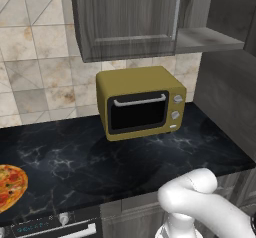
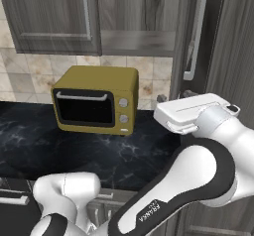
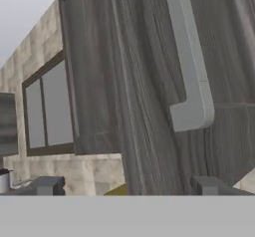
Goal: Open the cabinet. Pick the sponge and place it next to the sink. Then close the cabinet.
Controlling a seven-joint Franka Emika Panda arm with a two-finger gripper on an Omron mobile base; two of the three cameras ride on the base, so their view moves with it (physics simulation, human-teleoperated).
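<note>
A: How many doors on the cabinet (image 2: 134, 12)?

B: Two. The left door (image 1: 125, 17) is shut. The right door (image 2: 198, 36) stands swung out, seen nearly edge-on in the right base view, with one grey shelf (image 1: 207, 39) bare behind it.

A: Handles?

B: Two long silver bars, one per door. The open door's handle (image 3: 189, 61) fills the upper part of the hand view, its lower end bending back into the wood.

A: And the claw (image 3: 127, 186)?

B: Its two dark fingertips (image 3: 47, 185) stand wide apart at the bottom of the hand view, nothing between them. It sits just below the end of that handle, close to the door's face, not touching it as far as I can tell.

A: What's on the table (image 1: 75, 157)?

B: One mustard-yellow microwave (image 1: 140, 102) with a black door and two knobs, under the cabinet against the tiled wall. One pizza (image 1: 10, 184) lies at the left edge, well apart from the microwave.

A: Anything on the shelf?

B: No, it's bare.
</note>
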